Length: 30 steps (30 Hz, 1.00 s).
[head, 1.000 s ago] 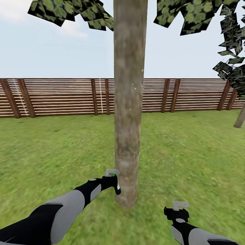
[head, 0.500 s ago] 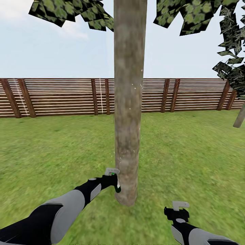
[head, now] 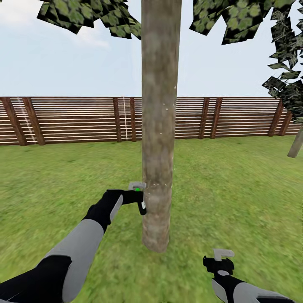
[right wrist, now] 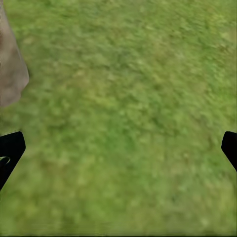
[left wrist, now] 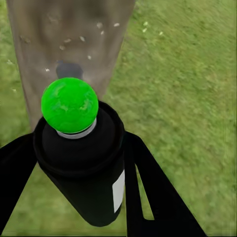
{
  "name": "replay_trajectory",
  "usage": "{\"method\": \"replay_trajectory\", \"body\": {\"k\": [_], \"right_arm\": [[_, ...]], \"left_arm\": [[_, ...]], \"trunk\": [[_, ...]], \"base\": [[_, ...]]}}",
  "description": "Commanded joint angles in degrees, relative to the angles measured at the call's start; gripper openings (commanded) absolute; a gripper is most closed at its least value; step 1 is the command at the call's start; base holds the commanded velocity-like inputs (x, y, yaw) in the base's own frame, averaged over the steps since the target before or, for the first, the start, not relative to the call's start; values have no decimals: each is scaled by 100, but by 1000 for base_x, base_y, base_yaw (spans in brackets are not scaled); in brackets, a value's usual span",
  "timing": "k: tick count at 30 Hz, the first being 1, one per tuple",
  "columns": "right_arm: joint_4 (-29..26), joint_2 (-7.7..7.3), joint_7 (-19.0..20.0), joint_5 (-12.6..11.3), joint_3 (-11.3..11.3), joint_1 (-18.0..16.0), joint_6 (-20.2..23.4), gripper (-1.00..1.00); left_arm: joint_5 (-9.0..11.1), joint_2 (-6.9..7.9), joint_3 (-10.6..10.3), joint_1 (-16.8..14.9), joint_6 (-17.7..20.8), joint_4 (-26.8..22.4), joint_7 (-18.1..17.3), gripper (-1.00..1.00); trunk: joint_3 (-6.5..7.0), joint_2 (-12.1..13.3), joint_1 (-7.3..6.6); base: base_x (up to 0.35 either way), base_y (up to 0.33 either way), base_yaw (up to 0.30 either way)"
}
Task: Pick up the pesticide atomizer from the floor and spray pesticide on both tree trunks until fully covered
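While the spraying step of the task is in hand, the head view has the left gripper (head: 135, 197) raised beside the straight grey-brown mottled tree trunk (head: 158, 126), its black fingers pinching the small dark-bodied pesticide atomizer with a bright green cap (head: 139, 194), which sits just beside the bark, low on the column but well above its base. Tiny white specks fleck the trunk above the nozzle, blocky green leaves (head: 97, 14) hang overhead, and a brown slatted wooden fence (head: 75, 120) closes the green lawn (head: 235, 189) behind. Low in that view the right gripper (head: 219, 259) hangs over the grass, holding nothing. From the left wrist view, the atomizer's black bottle (left wrist: 81, 168) with its white label strip and bright green cap is clamped between the two dark fingers (left wrist: 148, 192), pointing at the trunk (left wrist: 69, 44), where pale flecks dot the bark. From the right wrist view, the fingertips (right wrist: 10, 150) stand spread wide at the picture's edges over bare grass, with a slice of the trunk's foot (right wrist: 11, 74) to one side. By my judgement much of the trunk is not yet covered, so the next move calls for sweeping the nozzle along the bark while keeping it aimed closely, then moving to the second tree (head: 296, 145) at the far right.
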Motion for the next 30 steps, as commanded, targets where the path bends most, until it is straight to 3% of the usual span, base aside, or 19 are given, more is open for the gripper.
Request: {"method": "replay_trajectory", "body": {"k": [1,4,6,9,11,12,13,15,19,20,22,25,30], "right_arm": [[26,0,-14,22,-12,-10,-41,100],[26,0,-14,22,-12,-9,-41,100],[26,0,-14,22,-12,-9,-41,100],[26,1,-14,22,-12,-9,-41,100],[26,6,-14,22,-12,-9,-41,100],[26,6,-14,22,-12,-9,-41,100],[26,8,-14,22,-12,-10,-41,100],[26,8,-14,22,-12,-10,-41,100],[26,8,-14,22,-12,-9,-41,100],[26,8,-14,22,-12,-9,-41,100],[26,8,-14,22,-12,-9,-39,100],[26,8,-14,22,-12,-9,-40,100],[26,8,-14,22,-12,-9,-41,100]], "left_arm": [[-21,-1,-138,-4,41,-1,-28,-100],[-13,-1,-404,-4,62,-96,-29,-100],[2,-1,-547,-4,129,-452,-35,-100],[73,-1,-944,-4,641,-1096,-98,-100],[342,-1,-1043,-4,1100,-1665,-121,-100],[676,-1,-1091,-5,1746,-2276,-130,-100],[883,-1,-1113,-26,2265,-2734,-133,-100],[995,-1,-1121,-265,2490,-2877,-135,-100],[1782,-1,-1124,-1160,2603,-2486,-143,-100],[1863,-1,-1124,-1278,2606,-2362,-144,-100],[2122,-1,-1124,-1857,2614,-1825,-145,-100],[2191,-1,-1124,-2263,2622,-1648,-145,-100],[2241,-1,-1108,-3222,2634,-1190,-145,-100]], "trunk": [[-7,-6,-2],[-7,-6,-2],[-7,-6,-2],[-7,-6,-2],[-7,-6,-2],[-7,-6,-2],[-7,-6,-2],[-7,-6,-2],[-7,-6,-2],[-7,-6,-2],[-7,-6,-2],[-7,-6,-2],[-7,-6,-2]], "base": [[-169,54,0],[-74,23,0],[-21,7,0],[-6,2,0],[-2,1,0],[0,0,0],[0,0,0],[0,0,0],[0,0,0],[0,0,0],[0,0,0],[0,0,0],[0,0,0]]}}
